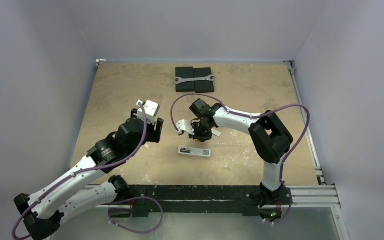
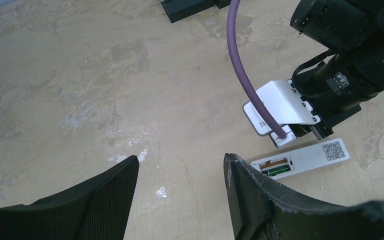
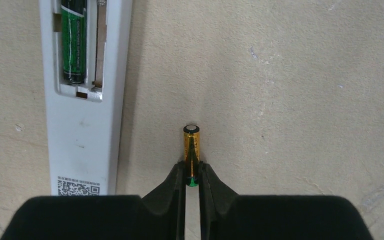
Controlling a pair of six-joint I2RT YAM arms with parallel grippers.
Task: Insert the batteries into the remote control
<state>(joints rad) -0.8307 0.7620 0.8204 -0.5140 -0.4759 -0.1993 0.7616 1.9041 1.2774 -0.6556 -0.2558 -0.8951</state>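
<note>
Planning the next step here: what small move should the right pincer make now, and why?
Probably lift the gold battery toward the remote control: the right pincer pinches its end, and the slot beside the green battery looks empty.

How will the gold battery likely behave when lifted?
The gold battery looks rigid, smooth and round: probably slippery, so it may pivot in the right gripper, which pinches only one end. If released on the flat table, it would likely roll.

1. A tan, scuffed worktop (image 1: 120, 90) is enclosed on three sides by plain pale lilac walls (image 1: 30, 75).
2. Its near edge is bordered by a metal rail (image 1: 310, 195).
3. Even, soft light is cast throughout.
</note>
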